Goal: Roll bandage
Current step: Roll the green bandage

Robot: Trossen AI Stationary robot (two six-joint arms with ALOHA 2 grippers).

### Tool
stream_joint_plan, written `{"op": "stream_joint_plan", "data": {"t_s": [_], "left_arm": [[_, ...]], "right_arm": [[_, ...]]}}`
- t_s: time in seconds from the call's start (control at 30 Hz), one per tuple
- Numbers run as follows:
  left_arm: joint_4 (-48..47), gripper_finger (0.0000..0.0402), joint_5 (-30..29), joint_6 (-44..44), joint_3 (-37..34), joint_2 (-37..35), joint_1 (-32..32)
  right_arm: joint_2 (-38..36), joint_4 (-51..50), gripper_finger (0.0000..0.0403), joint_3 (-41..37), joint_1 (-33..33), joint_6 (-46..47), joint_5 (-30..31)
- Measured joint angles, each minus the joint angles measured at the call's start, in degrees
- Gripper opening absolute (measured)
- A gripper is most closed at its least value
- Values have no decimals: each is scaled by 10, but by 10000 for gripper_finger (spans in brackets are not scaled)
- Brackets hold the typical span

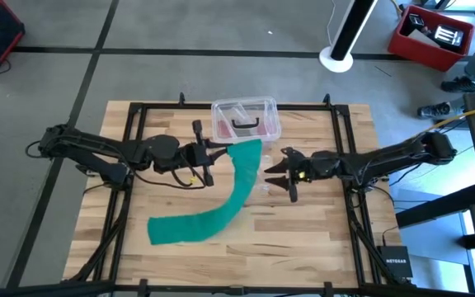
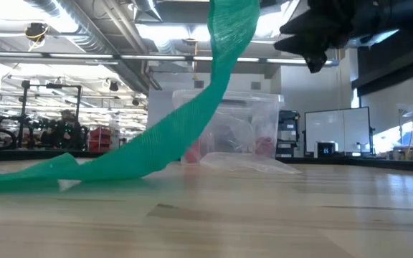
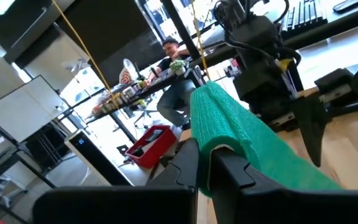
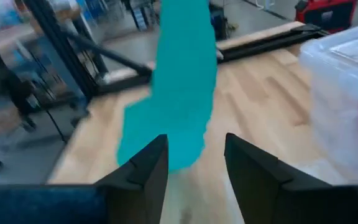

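Note:
The teal-green bandage is a long flat band. Its near end lies on the wooden table, and it curves up to a raised far end beside the clear box. My left gripper is shut on that raised end. In the low view the band climbs from the table to the picture's top. My right gripper stands open just right of the raised end, lower than it. Its two fingers face the band without touching it. My left gripper pinches the bandage's raised far end between its two fingers, which come in level from the table's left. The end is lifted clear. From it the band slopes down in a slack curve, with its near part flat on the table.
A clear plastic box with pinkish contents stands at the table's far middle, close behind both grippers. A crumpled clear film lies in front of it. A black frame borders the table. A person sits at a desk beyond the table in the left wrist view.

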Motion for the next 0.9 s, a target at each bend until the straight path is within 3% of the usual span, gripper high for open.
{"op": "stream_joint_plan", "data": {"t_s": [0.17,0.33,0.47,0.67,0.9], "left_arm": [[0,12,0,1,0,0,3],[-4,12,0,0,0,0,10],[-3,12,0,1,0,0,13],[-4,13,1,-13,0,0,22],[-8,13,1,-13,0,0,22]], "right_arm": [[29,37,166,1,0,92,-20],[67,91,213,2,8,129,-26],[109,131,245,2,27,132,10],[179,145,252,41,45,113,107],[234,149,253,80,45,95,124]]}}
